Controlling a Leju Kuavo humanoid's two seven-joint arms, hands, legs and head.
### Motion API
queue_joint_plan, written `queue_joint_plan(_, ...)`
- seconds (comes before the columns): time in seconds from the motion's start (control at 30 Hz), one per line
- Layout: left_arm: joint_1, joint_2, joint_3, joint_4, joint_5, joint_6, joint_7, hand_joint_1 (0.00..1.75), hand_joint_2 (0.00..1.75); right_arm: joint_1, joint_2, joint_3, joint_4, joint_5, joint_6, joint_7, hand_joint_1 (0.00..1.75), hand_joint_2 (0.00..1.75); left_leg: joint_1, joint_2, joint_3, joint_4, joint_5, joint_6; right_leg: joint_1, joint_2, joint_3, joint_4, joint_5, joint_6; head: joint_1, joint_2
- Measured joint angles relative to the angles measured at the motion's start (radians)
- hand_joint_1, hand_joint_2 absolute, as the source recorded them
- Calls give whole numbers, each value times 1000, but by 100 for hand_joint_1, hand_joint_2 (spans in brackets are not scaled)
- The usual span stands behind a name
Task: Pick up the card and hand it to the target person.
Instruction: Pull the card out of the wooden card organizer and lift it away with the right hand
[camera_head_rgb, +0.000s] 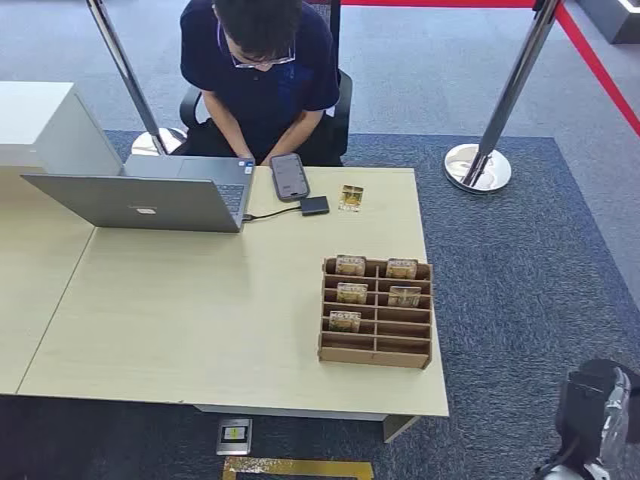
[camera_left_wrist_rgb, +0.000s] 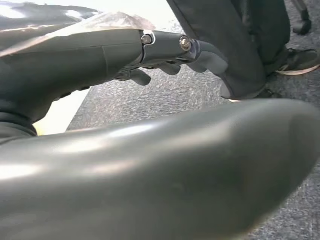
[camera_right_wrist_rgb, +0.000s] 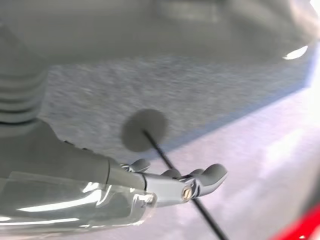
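A brown wooden card rack (camera_head_rgb: 376, 312) stands on the light desk (camera_head_rgb: 189, 320) near its right end, with several gold-patterned cards (camera_head_rgb: 350, 265) in its upper slots. One more card (camera_head_rgb: 351, 197) lies flat on the desk near the far edge. The person (camera_head_rgb: 260, 70) in a dark shirt sits behind the desk, leaning over it. My right arm (camera_head_rgb: 596, 420) hangs low at the desk's right side, well away from the rack. My right hand (camera_right_wrist_rgb: 177, 182) holds nothing, fingers stretched out over the carpet. My left hand (camera_left_wrist_rgb: 170, 55) also holds nothing, fingers extended.
A grey laptop (camera_head_rgb: 151, 195), a phone (camera_head_rgb: 290, 176) and a small black device (camera_head_rgb: 315, 205) lie in front of the person. A stanchion base (camera_head_rgb: 477, 165) with a red belt stands at the back right. A floor socket (camera_head_rgb: 234, 435) and yellow marking (camera_head_rgb: 298, 468) lie before the desk.
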Motion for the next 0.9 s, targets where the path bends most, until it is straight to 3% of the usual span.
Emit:
queue_joint_plan(0.17,0,-4,0,1,-6,0,0,0,0,10,6,88,-83,41,-15,13,7,175,0,0,0,0,0,0,0,0,0,0,0,0,0,0)
queue_joint_plan(0.2,1,-5,0,1,-8,0,0,0,0,12,9,113,-104,56,-19,20,27,175,0,0,0,0,0,0,0,0,0,0,0,0,0,0)
queue_joint_plan(0.3,-1,-8,0,1,-15,0,0,0,0,17,14,206,-172,100,-32,39,115,175,0,0,0,0,0,0,0,0,0,0,0,0,0,0)
queue_joint_plan(0.33,-2,-8,0,1,-17,0,0,0,0,17,15,239,-192,116,-37,48,131,175,0,0,0,0,0,0,0,0,0,0,0,0,0,0)
queue_joint_plan(0.43,-2,-9,0,1,-23,0,0,0,0,16,21,329,-244,170,-54,78,143,175,0,0,0,0,0,0,0,0,0,1,0,0,0,0)
queue_joint_plan(0.73,-3,-9,0,1,-46,2,8,0,0,5,28,566,-360,362,-91,188,140,175,0,0,0,0,0,0,0,0,0,1,0,0,0,0)
queue_joint_plan(0.9,-4,-10,-1,1,-51,2,14,0,0,6,30,626,-395,433,-94,242,133,175,0,0,0,0,0,0,0,0,0,1,0,0,0,0)
